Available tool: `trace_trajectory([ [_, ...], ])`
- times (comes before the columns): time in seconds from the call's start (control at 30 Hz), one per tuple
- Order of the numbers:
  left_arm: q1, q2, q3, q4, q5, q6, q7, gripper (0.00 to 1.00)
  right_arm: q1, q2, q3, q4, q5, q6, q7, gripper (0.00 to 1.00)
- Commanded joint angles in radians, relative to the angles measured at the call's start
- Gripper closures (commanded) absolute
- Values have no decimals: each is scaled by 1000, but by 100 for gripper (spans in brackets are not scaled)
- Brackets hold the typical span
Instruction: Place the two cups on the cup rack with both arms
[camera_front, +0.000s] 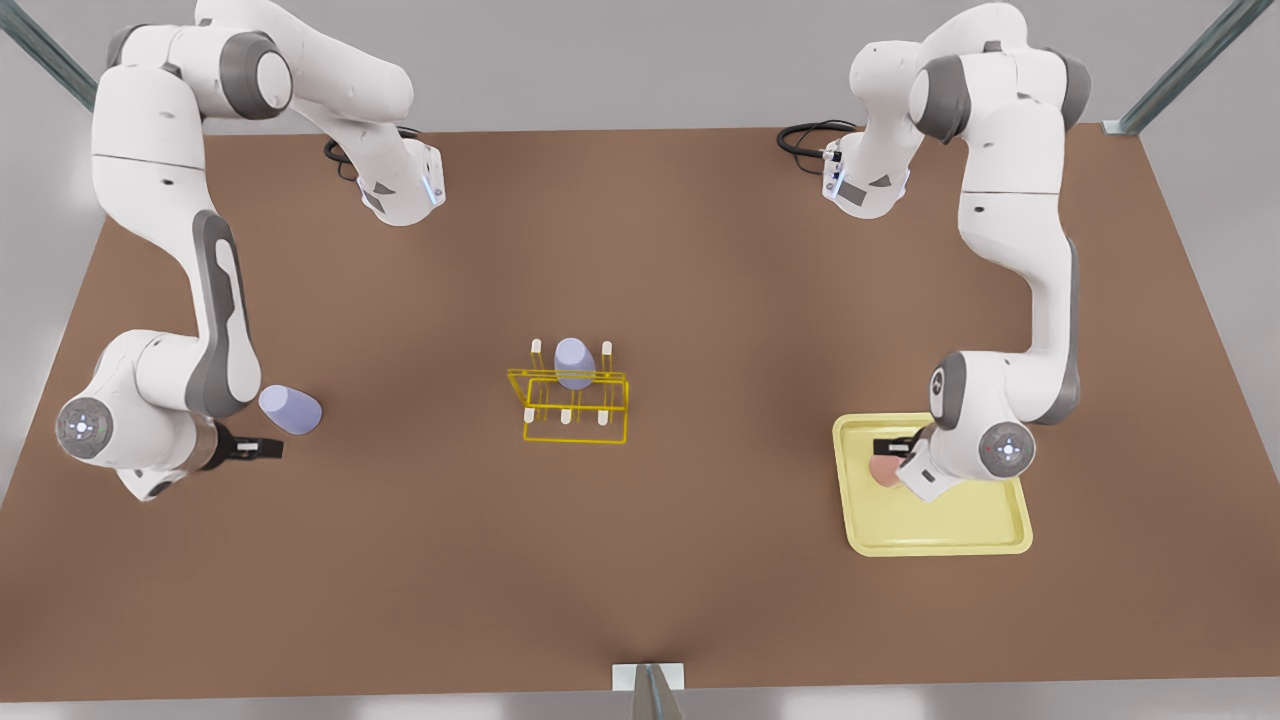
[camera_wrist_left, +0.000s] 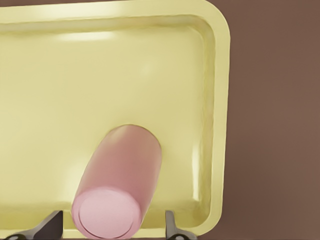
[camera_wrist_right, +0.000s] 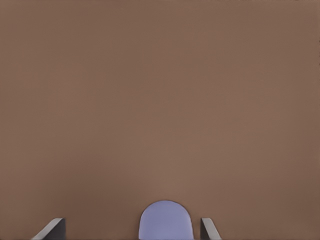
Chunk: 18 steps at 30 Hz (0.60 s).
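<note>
A pale pink cup (camera_wrist_left: 120, 185) stands upside down in the flat pale-yellow tray (camera_wrist_left: 220, 100), at the front view's right (camera_front: 884, 470). My left gripper (camera_wrist_left: 114, 224) is open, one finger on each side of the cup's base with small gaps; in the front view the left gripper (camera_front: 893, 450) is low over the tray. A pale lavender cup (camera_front: 290, 408) stands upside down on the table at the front view's left. My right gripper (camera_front: 252, 447) is open beside it, and the cup (camera_wrist_right: 165, 221) shows between the fingers. The yellow wire cup rack (camera_front: 567, 405) stands mid-table.
A second lavender cup (camera_front: 574, 362) sits upside down on a back peg of the rack. The tray (camera_front: 940, 535) lies on the brown table (camera_front: 640, 250). Both arm bases with black cables stand at the far edge. A metal post (camera_front: 650, 695) is at the near edge.
</note>
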Motion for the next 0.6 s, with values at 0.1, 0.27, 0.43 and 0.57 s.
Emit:
trace_trajectory([
  [0.1, 10, 39, 0, -7, 0, 113, -26, 0, -18, -114, -1, -219, 3, 342, -165, 0],
  [0.27, 10, 51, 0, -14, -2, 110, -26, 0, -51, -169, -2, -317, 5, 348, -168, 0],
  [0.43, 10, 48, -1, -13, -2, 110, -26, 2, -71, -192, -2, -431, 5, 429, -168, 0],
  [0.57, 8, 46, -1, -13, -2, 106, -24, 18, -81, -192, -2, -459, 6, 437, -165, 0],
])
